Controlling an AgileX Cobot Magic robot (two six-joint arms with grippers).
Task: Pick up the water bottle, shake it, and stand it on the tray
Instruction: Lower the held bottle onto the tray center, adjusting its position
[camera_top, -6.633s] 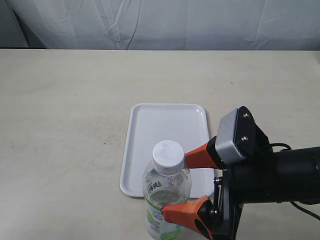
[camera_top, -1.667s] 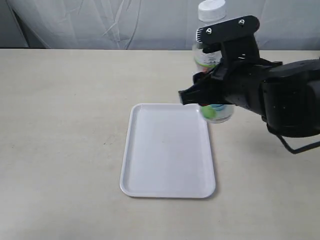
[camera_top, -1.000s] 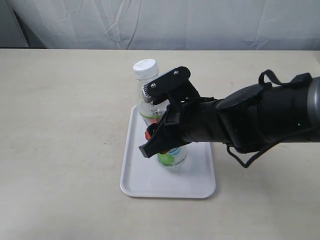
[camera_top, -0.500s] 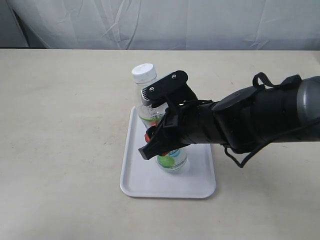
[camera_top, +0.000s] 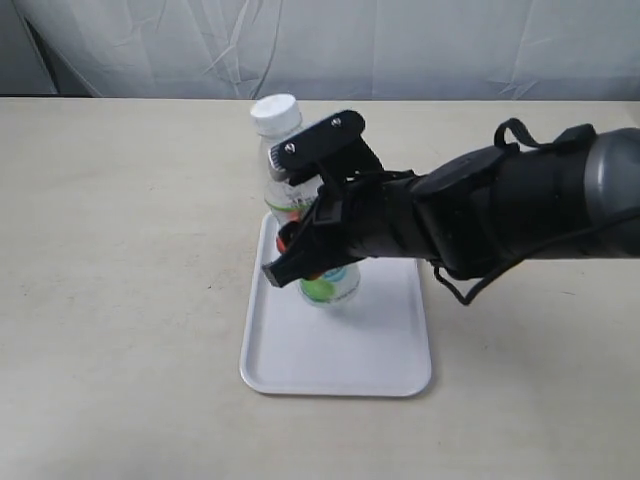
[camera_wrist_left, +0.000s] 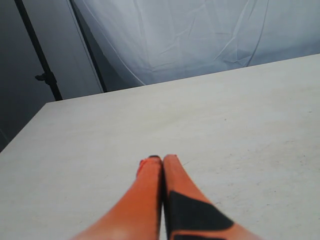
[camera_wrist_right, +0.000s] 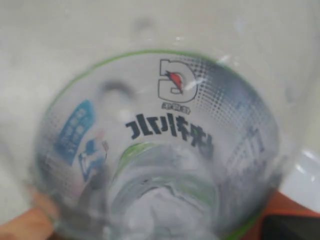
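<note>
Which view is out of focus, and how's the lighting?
Right wrist view: the water bottle fills the frame, too close, its label soft. Exterior view: sharp, even light, faint shadow on the tray. Left wrist view: table crisp, left end effector slightly soft near the lens.

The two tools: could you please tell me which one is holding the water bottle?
The right tool, clamped around the water bottle over the tray. The left tool is shut on nothing, above the table.
</note>
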